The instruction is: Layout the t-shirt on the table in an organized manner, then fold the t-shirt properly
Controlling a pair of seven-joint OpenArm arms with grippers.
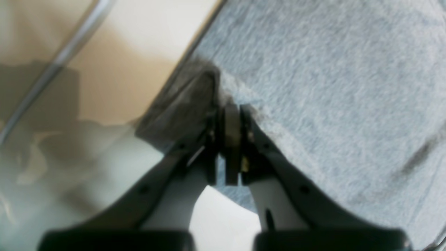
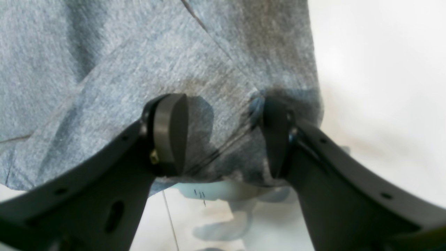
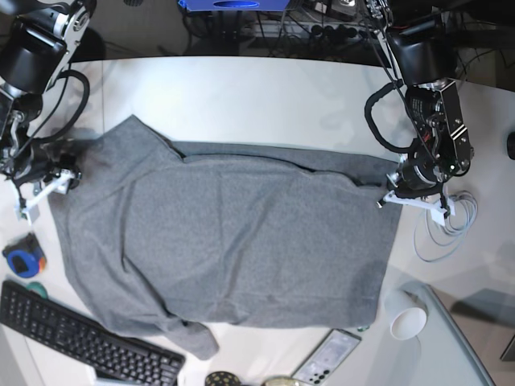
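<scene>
Pinching t-shirt (image 3: pixel 233 241) edge, left claw (image 1: pixel 231 139), right claw (image 2: pixel 223 136) straddling hem

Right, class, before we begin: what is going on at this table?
A two-armed robot is laying out a grey t-shirt on the white table. The left tool is shut on the shirt's edge at one side. The right tool stands open over the cloth at the opposite side, gripping nothing. The shirt lies mostly spread, with wrinkles and a sleeve bunched near the keyboard.

The heather-grey t-shirt (image 3: pixel 225 241) lies spread, lightly wrinkled, across the white surface (image 3: pixel 241 104), one sleeve pointing toward the near edge.
</scene>
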